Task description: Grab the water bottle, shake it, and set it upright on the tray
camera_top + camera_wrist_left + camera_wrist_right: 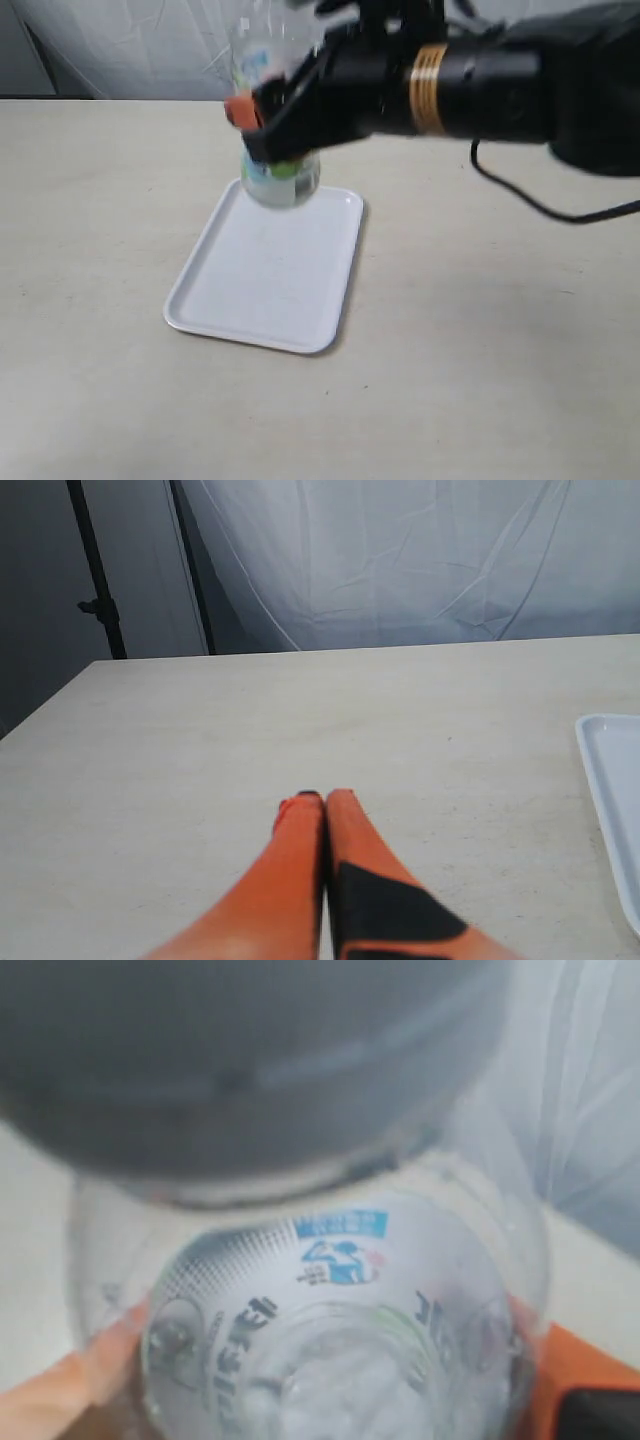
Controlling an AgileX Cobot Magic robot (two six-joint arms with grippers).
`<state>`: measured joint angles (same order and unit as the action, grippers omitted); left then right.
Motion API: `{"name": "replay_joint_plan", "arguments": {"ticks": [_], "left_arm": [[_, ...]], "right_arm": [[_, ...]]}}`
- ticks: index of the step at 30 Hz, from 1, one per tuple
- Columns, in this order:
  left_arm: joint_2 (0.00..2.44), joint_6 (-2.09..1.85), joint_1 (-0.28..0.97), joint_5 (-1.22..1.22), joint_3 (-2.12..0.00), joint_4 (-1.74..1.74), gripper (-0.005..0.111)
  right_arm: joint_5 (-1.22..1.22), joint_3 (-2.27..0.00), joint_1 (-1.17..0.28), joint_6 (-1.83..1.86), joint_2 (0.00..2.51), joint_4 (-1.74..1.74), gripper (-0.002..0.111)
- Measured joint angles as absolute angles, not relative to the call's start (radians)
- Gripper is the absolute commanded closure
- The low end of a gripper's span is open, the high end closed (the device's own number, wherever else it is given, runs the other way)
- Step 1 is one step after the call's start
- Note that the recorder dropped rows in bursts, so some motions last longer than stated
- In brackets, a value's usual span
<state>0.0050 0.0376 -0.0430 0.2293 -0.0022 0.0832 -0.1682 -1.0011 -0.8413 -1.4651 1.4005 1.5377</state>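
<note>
My right gripper [262, 125] is shut on the water bottle [281, 182], holding it in the air over the far end of the white tray [268, 285]. The bottle looks blurred; its green-and-white label shows below the orange fingers [240, 110], its clear part above, and its cap is not visible. In the right wrist view the bottle [340, 1260] fills the picture between the orange fingers [95, 1370] of that gripper [330, 1385]. My left gripper [325, 802] is shut and empty over bare table, with the tray's edge [612, 800] off to one side.
The beige table [480, 340] carries only the tray. A white cloth backdrop [420, 560] hangs behind the far edge, with a dark stand [95, 590] beside it. A black cable [520, 195] trails from the right arm.
</note>
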Motion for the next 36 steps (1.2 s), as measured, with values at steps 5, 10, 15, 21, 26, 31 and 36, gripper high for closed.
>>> {"name": "replay_joint_plan", "arguments": {"ticks": [5,10,15,21,26,31,36], "left_arm": [[0.005,0.038,-0.043,0.229,-0.002,0.083,0.107],[0.005,0.038,-0.043,0.229,-0.002,0.083,0.107],[0.005,0.038,-0.043,0.229,-0.002,0.083,0.107],[0.005,0.038,-0.043,0.229,-0.002,0.083,0.107],[0.005,0.038,-0.043,0.229,-0.002,0.083,0.107],[0.005,0.038,-0.043,0.229,-0.002,0.083,0.107],[0.005,0.038,-0.043,0.229,-0.002,0.083,0.107]], "right_arm": [[-0.158,-1.066,-0.841,-1.465,1.253,1.538,0.109],[-0.15,-0.983,-0.841,-1.465,1.302,1.538,0.109],[-0.142,-0.867,-0.841,-1.465,1.476,1.536,0.109],[-0.154,-0.908,-0.841,-1.465,1.436,1.536,0.109],[-0.161,-1.009,-0.841,-1.465,1.287,1.539,0.109],[-0.162,-1.018,-0.841,-1.465,1.249,1.547,0.109],[-0.164,-0.932,-0.841,-1.465,1.368,1.552,0.109]]}}
